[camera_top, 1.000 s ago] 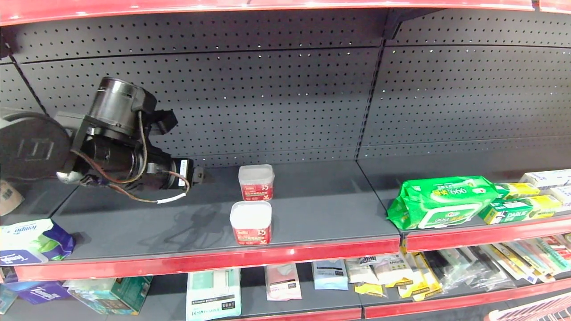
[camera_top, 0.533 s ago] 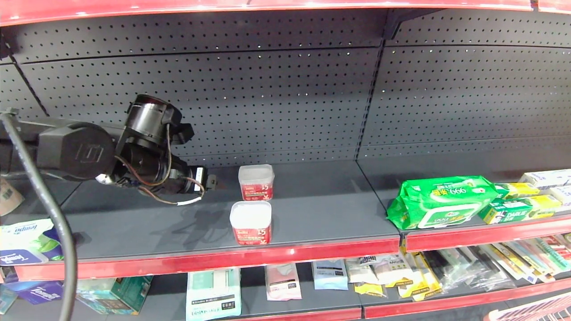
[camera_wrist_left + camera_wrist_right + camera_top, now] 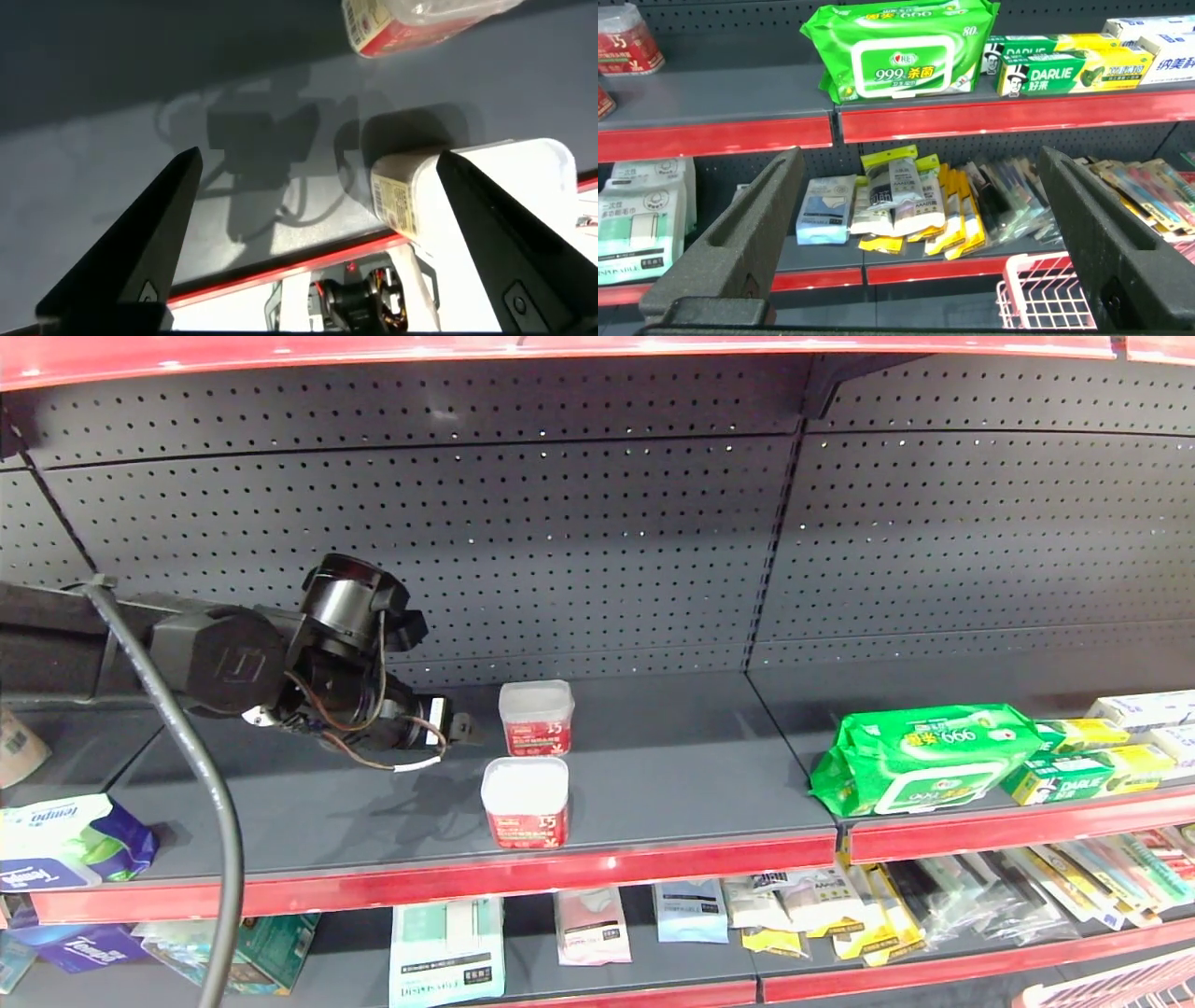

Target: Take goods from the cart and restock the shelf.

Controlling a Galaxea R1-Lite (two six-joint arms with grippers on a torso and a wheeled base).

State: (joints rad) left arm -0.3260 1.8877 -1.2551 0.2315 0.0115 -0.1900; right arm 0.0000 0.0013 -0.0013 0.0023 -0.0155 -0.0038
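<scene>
Shelf [image 3: 653,775] is carrying two tubs near its front lip. Left gripper [image 3: 464,729] is hanging spread wide and empty; the rear tub [image 3: 536,717] is standing just ahead of its fingertips, the front tub [image 3: 525,801] close beside one finger. Any sideways swing is risking knocking the front tub over the lip.

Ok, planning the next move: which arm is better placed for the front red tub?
Probably left: the left gripper, open, hangs beside the front red tub; the right gripper faces lower shelves.
</scene>
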